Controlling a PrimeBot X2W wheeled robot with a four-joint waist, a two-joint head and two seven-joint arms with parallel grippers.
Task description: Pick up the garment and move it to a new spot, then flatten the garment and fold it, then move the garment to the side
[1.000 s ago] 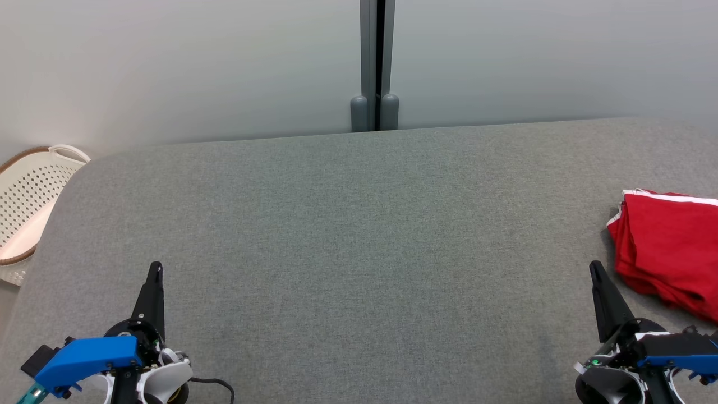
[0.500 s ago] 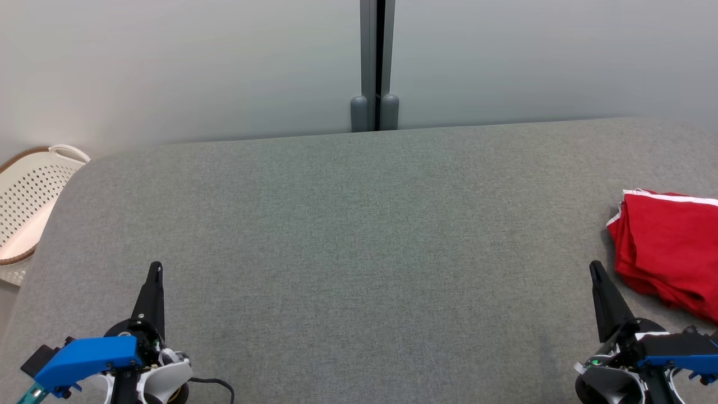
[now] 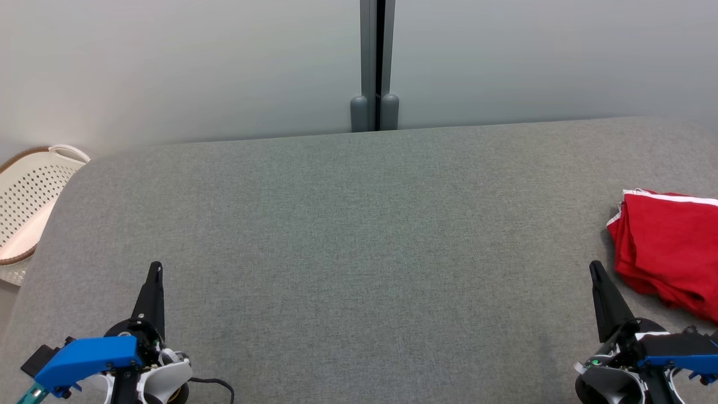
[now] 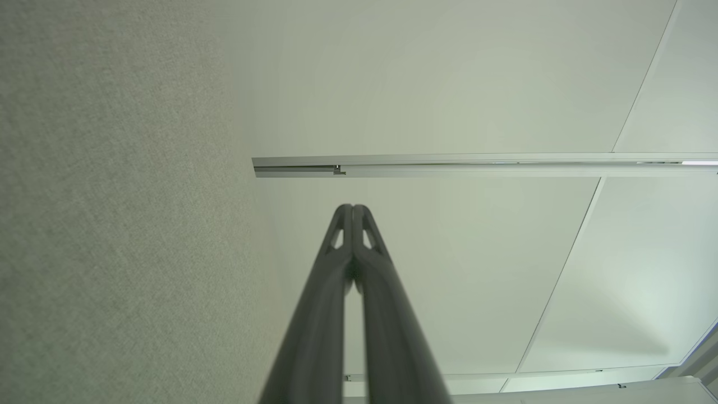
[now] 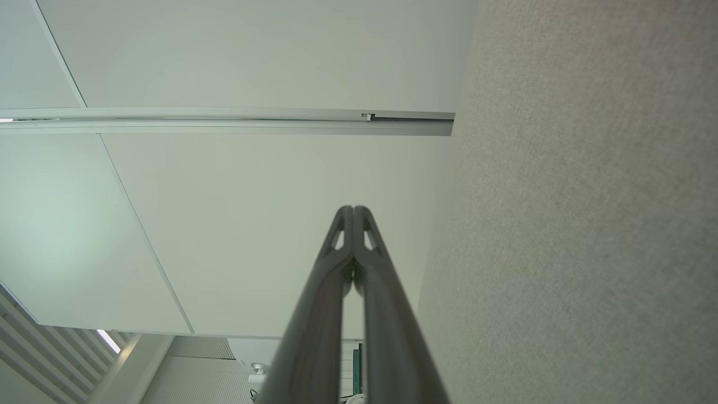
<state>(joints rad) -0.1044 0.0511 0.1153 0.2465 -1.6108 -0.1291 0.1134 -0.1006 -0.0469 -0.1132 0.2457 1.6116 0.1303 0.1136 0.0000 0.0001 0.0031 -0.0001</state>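
Observation:
A red garment with white trim lies folded at the right edge of the grey fabric table, partly cut off by the head view's border. My right gripper stands at the lower right, just left of the garment and apart from it, fingers pressed together with nothing between them. My left gripper rests at the lower left, also shut and empty. In the left wrist view the left gripper has its fingertips touching, and in the right wrist view the right gripper stands the same way, both against the pale wall.
A white perforated basket with a brown rim stands off the table's left edge. A grey partition wall with a vertical post runs behind the table's far edge.

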